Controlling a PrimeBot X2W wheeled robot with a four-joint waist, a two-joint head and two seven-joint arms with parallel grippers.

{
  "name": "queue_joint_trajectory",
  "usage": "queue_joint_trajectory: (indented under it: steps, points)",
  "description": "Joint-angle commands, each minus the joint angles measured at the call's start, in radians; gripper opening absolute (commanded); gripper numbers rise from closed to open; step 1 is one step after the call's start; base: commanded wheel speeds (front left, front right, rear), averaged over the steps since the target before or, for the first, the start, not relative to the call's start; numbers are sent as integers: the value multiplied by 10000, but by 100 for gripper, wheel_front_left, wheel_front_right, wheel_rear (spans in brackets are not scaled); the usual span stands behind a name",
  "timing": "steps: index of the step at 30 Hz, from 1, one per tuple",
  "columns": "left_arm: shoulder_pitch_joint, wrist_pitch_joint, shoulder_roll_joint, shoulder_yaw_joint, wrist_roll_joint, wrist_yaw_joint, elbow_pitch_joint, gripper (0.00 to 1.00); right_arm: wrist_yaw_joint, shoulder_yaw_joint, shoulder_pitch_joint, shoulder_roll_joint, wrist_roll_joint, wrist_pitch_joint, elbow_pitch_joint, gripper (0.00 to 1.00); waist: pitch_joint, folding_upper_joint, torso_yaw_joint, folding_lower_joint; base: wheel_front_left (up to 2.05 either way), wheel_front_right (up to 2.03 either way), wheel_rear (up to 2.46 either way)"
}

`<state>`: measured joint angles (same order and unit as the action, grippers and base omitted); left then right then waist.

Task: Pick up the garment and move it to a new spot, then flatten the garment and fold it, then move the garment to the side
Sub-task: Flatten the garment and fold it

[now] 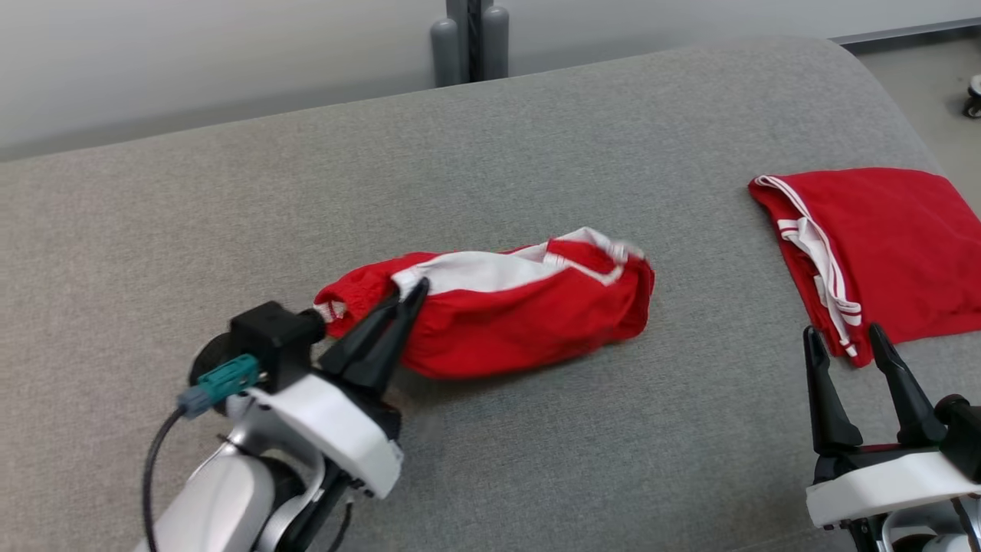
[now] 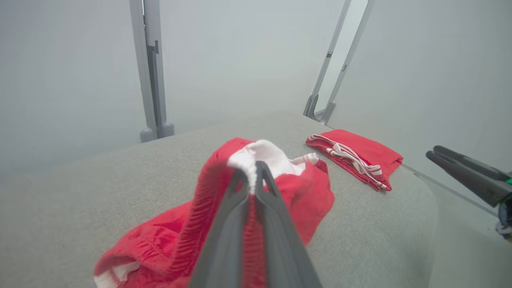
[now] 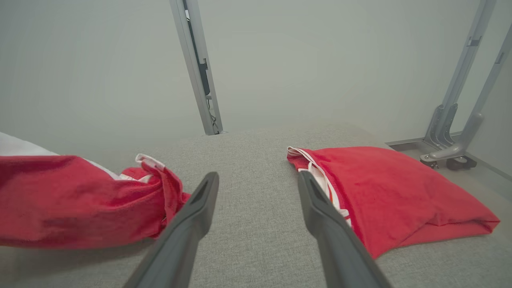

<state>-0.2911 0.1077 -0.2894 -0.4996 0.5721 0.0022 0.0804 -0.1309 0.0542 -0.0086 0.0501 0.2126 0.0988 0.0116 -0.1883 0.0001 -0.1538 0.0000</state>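
While right fingers (image 1: pixel 824 391) gape wide, left fingers (image 1: pixel 375 337) pinch ribbed edge (image 2: pixel 208 188) of crumpled red garment (image 1: pixel 521 322)

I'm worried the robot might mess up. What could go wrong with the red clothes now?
The left gripper pinches just a thin edge of the crumpled garment, so it might slip out when lifted. The open right gripper is well clear of the folded garment but could bump it out of shape if it came down on it.

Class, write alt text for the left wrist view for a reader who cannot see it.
The left pincer is shut on a crumpled red-and-white garment lying on a grey padded surface. A second red garment lies folded farther back.
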Motion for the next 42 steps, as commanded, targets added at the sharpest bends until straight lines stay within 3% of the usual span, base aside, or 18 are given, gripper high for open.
queue_joint_trajectory:
  steps: [1,5,9,16,21,23,30,35,42]
  points:
    - [306,112,-251,199,-17,194,324,0,4,56,27,23,50,88,-7,100,-13,-1,121,0,0,0,0]
    - [944,294,-804,705,145,627,934,0,4,164,-63,25,52,67,8,100,-61,-1,317,0,0,0,0]
    - [1760,377,-955,931,496,883,911,0,4,225,-171,24,13,-7,56,100,-90,-1,452,0,0,0,0]
    - [2464,-51,-600,1065,1146,748,-671,0,4,230,-216,24,-26,-90,28,100,-86,-1,642,0,0,0,0]
    - [2351,-757,-306,1093,1253,413,-2188,1,4,258,-254,27,-82,-188,76,100,-66,-1,749,0,0,0,0]
    - [2218,-1100,-155,1121,1252,342,-2534,100,4,289,-256,29,-100,-240,116,100,-52,-1,784,0,0,0,0]
    - [1901,-2404,79,1587,963,744,-2558,100,4,447,-263,28,-158,-283,261,100,108,-1,880,0,0,0,0]
    - [1642,-3316,-116,2090,262,1399,-1790,100,4,577,-247,30,-322,-250,427,100,367,-1,916,0,0,0,0]
    - [1549,-3636,-580,2518,-799,1999,-947,100,4,649,-337,79,-590,-302,480,100,718,-1,967,0,0,0,0]
